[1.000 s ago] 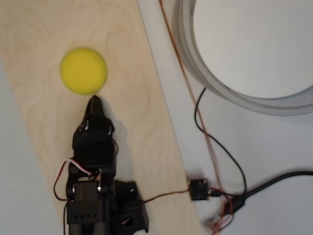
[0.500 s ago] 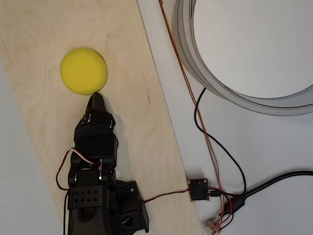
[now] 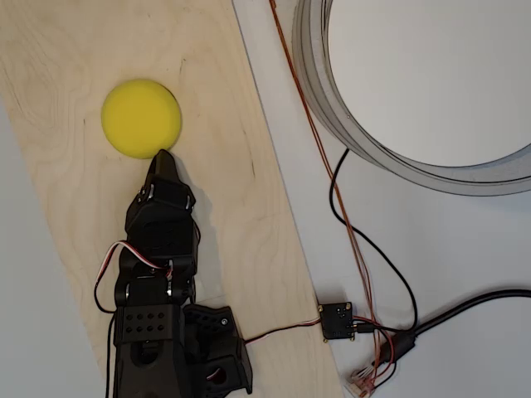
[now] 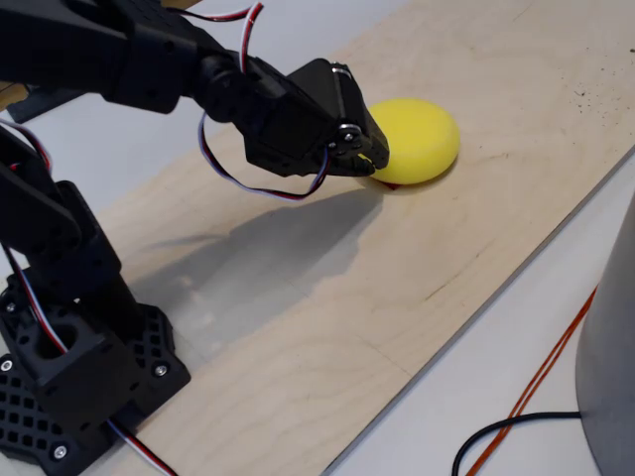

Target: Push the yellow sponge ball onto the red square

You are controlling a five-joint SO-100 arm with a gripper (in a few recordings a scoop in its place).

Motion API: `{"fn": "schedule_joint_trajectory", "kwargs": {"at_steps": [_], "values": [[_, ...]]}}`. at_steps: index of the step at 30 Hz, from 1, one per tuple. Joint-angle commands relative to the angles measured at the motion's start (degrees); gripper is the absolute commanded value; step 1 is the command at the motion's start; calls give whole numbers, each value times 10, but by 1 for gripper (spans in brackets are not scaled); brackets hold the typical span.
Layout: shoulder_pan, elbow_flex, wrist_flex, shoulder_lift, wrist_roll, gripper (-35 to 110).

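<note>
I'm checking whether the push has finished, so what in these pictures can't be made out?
- The red square: overhead, the yellow sponge ball covers that spot; in the fixed view just a red sliver shows under the ball's near edge.
- The hand: its tip meets the ball, but whether it presses it is unclear; the fingers look shut.
- The grey ring: cut off by the top and right edges overhead.

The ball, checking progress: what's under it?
In the fixed view a thin red sliver peeks from under the ball beside the gripper, on the board. How much the ball covers is hidden.
</note>
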Motion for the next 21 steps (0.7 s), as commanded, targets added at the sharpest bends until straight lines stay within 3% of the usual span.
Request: {"fn": "schedule_joint_trajectory", "kwargs": {"at_steps": [1,21], "values": [[-3,-11,-2,1,12,0],[-4,-23,-4,5,11,0]]}}
